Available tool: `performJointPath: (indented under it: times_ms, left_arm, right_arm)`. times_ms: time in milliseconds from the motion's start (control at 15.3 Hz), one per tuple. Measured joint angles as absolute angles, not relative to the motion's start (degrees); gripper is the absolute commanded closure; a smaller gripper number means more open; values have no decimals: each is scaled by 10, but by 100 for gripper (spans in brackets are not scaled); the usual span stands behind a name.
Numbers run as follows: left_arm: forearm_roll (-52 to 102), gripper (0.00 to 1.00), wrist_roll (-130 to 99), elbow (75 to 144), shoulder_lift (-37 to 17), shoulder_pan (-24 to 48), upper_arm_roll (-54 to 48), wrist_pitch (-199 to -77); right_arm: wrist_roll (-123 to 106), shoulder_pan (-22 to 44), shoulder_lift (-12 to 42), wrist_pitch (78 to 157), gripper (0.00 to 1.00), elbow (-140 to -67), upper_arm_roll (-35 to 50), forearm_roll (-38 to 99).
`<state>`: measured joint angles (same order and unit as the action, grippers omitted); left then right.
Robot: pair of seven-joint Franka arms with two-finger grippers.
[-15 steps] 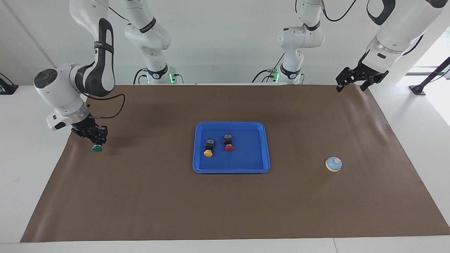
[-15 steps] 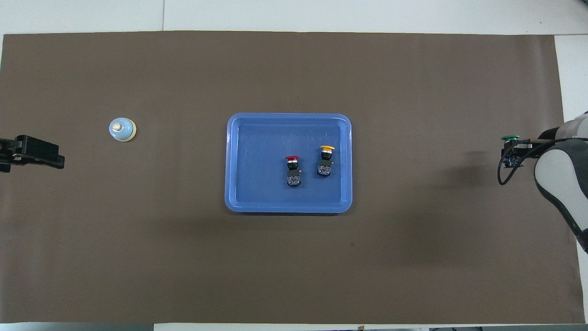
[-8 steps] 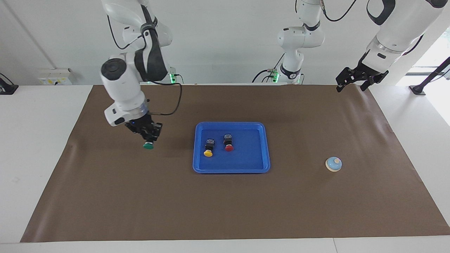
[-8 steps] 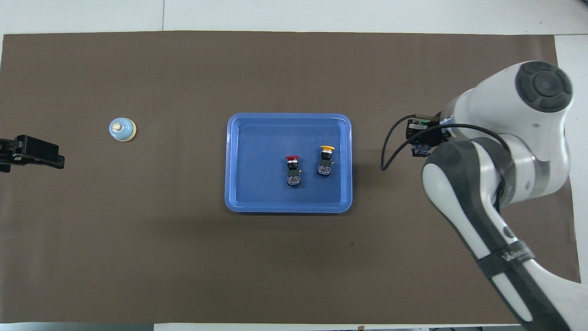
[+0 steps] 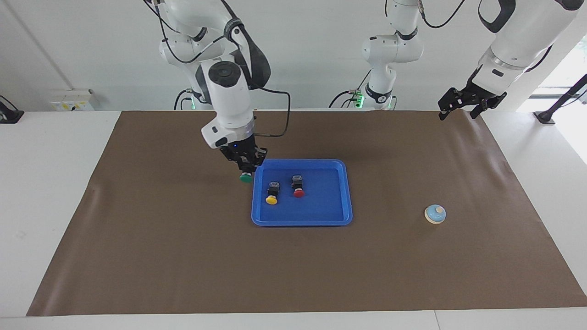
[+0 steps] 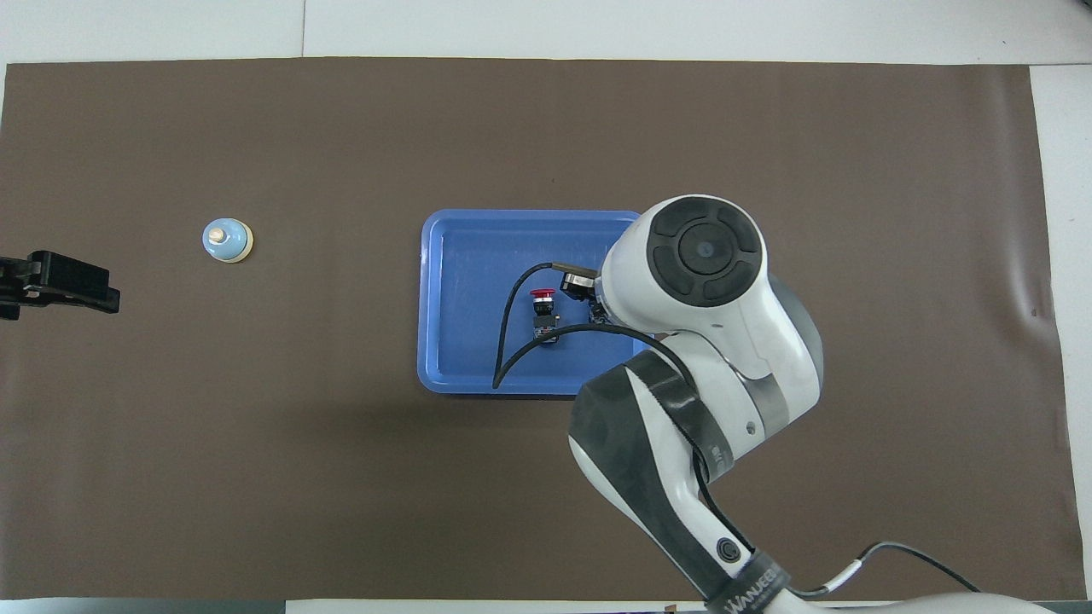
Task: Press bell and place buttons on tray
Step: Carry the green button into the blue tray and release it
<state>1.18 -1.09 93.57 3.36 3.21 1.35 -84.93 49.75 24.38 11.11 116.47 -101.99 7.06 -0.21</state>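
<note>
The blue tray [image 5: 302,222] [image 6: 465,281] lies mid-table. In it rest a yellow button [image 5: 272,199] and a red button [image 5: 298,192] [image 6: 543,296]. My right gripper [image 5: 246,168] hangs over the tray, above the yellow button, shut on the green button [image 5: 246,178], whose cap points sideways. In the overhead view the right arm hides this gripper, the green button and the yellow one. The light-blue bell [image 5: 435,214] [image 6: 227,241] stands on the mat toward the left arm's end. My left gripper [image 5: 463,104] [image 6: 90,288] waits open above the mat's edge.
A brown mat [image 5: 183,256] covers the table, with white table margins around it. The right arm's wrist and forearm [image 6: 699,341] hang over the tray's end and the mat beside it. A black cable loops from the wrist above the tray.
The right arm has swung from the right arm's end of the mat to above the tray, carrying the green button. The left arm has not moved.
</note>
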Motion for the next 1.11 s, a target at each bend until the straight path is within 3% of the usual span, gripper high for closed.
performJointPath:
  times_ms: [391,587,1108]
  left_arm:
    - [12,0,-11,936,34,32,13,-849]
    - [12,0,-11,936,34,32,13,-849]
    - [12,0,-11,936,34,32,13,-849]
  right_arm:
    - [587,315,246,1160,100,-892,69,-3]
    - [596,333,300,1214,100,-876,68,-8]
    - [596,357,321,1286,100,-926,68,-19]
